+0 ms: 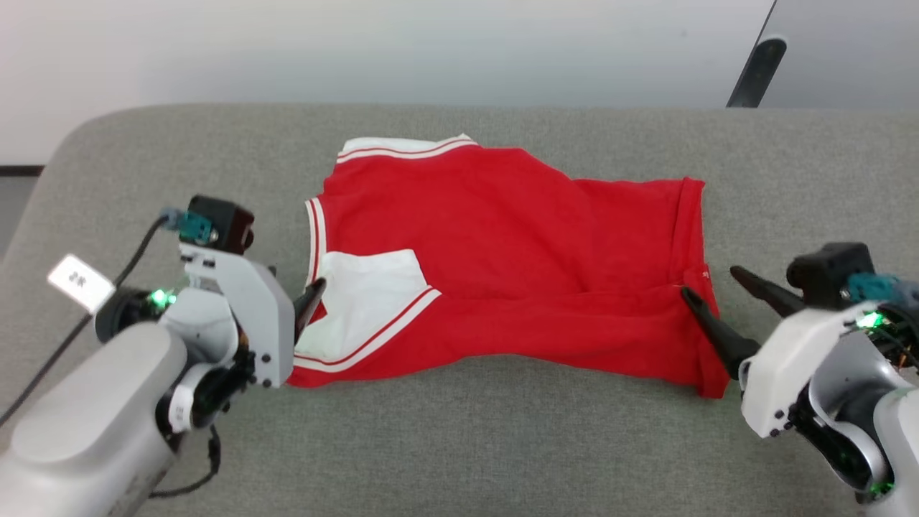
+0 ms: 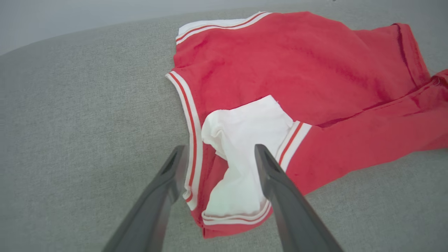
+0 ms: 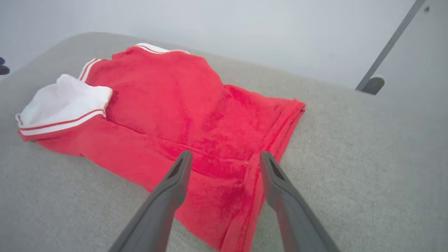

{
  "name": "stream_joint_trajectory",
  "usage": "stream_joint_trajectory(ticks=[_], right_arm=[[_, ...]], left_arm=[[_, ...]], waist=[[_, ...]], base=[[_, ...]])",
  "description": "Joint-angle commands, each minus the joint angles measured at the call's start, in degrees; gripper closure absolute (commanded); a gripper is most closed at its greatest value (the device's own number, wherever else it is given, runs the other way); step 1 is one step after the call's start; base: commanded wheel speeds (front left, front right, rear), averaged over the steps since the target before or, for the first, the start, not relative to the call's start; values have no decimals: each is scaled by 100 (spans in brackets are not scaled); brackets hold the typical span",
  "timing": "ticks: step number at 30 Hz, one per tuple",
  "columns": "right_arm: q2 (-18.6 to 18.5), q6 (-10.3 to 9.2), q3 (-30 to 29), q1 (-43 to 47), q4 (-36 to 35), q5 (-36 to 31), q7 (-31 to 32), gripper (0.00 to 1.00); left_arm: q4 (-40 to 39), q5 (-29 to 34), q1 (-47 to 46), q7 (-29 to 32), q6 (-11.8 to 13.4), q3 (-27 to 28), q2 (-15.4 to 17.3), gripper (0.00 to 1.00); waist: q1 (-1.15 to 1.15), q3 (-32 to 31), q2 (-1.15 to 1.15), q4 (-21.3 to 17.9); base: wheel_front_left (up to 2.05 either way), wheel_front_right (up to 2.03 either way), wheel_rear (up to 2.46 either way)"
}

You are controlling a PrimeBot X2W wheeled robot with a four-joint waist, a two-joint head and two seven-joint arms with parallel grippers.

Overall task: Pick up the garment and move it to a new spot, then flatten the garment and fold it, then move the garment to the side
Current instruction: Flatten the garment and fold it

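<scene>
The garment [image 1: 502, 237] lies folded on grey padding [image 1: 459, 431].
Your left gripper [image 2: 219, 149] sits at its nine o'clock, right gripper [image 3: 226, 155] at three: both wide open, empty.

Bright, even light casts faint shadows under the garment [image 1: 502, 237]; wrist views curve and soften toward edges.

The work surface [image 1: 459, 445] is covered in grey woven fabric, with a rounded far-left corner. A plain pale wall [image 1: 359, 50] stands behind it, evenly lit, with no hard shadows. A dark slanted bar [image 1: 755, 72] crosses the upper right, bordering a grey panel [image 1: 847, 57]. A dark strip [image 1: 18, 171] runs low at far left.
</scene>
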Motion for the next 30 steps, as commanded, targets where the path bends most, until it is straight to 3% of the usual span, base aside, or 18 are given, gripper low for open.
stream_joint_trajectory(ticks=[1,8,15,22,30], right_arm=[[-52,-4,26,92,-79,-99,-182,0],[-122,-4,-108,427,-512,-726,-1811,0],[325,-4,-545,857,-770,-1488,-2989,0],[683,-4,-968,1228,-1243,-1669,-2940,0],[984,-4,-1200,1437,-1816,-1609,-2677,0]], left_arm=[[-30,-38,101,-32,57,25,52,0],[-394,-286,509,21,374,164,265,0],[-525,-578,643,420,575,223,456,0],[-228,-926,488,1317,686,151,600,0],[451,-1105,329,1960,584,37,617,0]], waist=[[0,-107,0,8],[0,-223,0,-98],[0,-217,0,-370],[0,-36,0,-688],[0,261,0,-1003]], base=[[0,0,0],[0,0,0],[0,0,0],[0,0,0],[0,0,0]])
